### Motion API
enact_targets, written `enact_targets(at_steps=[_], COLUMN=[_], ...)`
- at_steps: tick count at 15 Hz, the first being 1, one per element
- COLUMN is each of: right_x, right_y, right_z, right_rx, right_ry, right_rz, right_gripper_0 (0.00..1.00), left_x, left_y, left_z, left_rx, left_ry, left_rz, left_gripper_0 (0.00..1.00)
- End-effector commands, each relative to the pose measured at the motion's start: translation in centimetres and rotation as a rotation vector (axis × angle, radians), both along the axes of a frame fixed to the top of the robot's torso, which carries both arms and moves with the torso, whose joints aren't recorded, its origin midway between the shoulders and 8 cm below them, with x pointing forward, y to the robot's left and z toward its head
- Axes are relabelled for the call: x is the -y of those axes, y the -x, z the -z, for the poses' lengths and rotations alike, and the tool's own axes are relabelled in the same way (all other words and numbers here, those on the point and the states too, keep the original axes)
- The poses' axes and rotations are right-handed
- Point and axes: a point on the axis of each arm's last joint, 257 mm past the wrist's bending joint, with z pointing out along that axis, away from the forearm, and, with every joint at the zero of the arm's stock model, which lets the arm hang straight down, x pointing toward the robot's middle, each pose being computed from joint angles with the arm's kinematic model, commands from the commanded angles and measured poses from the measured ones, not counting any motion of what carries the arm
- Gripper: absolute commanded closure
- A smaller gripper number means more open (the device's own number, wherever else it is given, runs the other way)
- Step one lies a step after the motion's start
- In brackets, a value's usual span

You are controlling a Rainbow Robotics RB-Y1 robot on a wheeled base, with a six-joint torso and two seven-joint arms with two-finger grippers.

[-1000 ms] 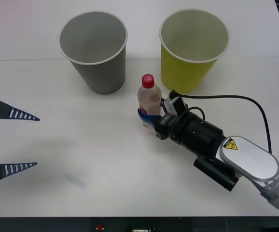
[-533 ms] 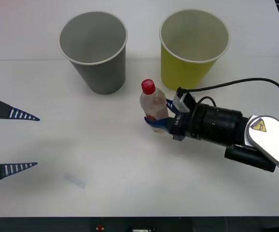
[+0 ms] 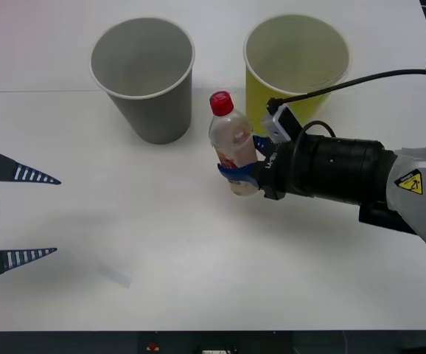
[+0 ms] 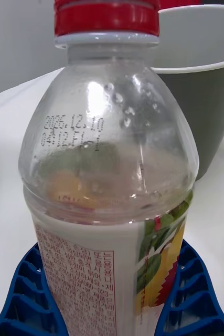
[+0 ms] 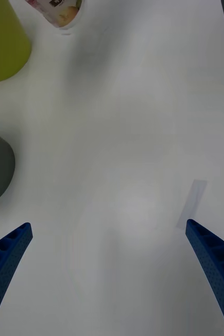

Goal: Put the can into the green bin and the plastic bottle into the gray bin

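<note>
Nearest the robot, at the left edge of the white desk, the left hand hovers idle with its two blue ribbed, pointed fingers spread wide and nothing between them; the left wrist view shows those tips at the corners over bare, smooth desk and a small strip of clear tape lying flat. Farther in, toward the middle, the right arm's black cylindrical wrist reaches in from the right, and the right hand is closed around the lower body of the bottle, its blue ribbed fingers pressed against both sides of the label. That bottle is clear, thin plastic with a rounded shoulder, a red ridged screw cap and a pale label printed with fruit and fine red text; it leans slightly, cap toward the bins, and its base is held well clear of the desk. A printed date code shows on the shoulder in the right wrist view. Beyond it stand two tall, tapered paper cups with white rolled rims, both upright and open: the gray bin to the left and the green bin to the right, with the bottle in front of the gap between them, nearer the green one.
</note>
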Motion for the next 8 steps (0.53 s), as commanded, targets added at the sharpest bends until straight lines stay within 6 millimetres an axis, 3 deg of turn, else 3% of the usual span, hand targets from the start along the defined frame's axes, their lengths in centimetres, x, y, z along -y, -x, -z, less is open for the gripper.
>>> enact_targets(at_steps=[1, 8], right_x=[-0.7, -2.3], right_y=[0.5, 0.2], right_z=[-1.9, -6.9], right_rx=[-0.046, -0.077], right_ry=[0.021, 0.092], right_rz=[0.022, 0.029], right_gripper_0=[1.00, 1.00], left_x=[0.0, 0.0], left_y=[0.0, 0.0], left_z=[0.0, 0.0], left_rx=[0.000, 0.000], left_ry=[0.000, 0.000], left_rz=[0.000, 0.000], left_gripper_0=[0.00, 0.00])
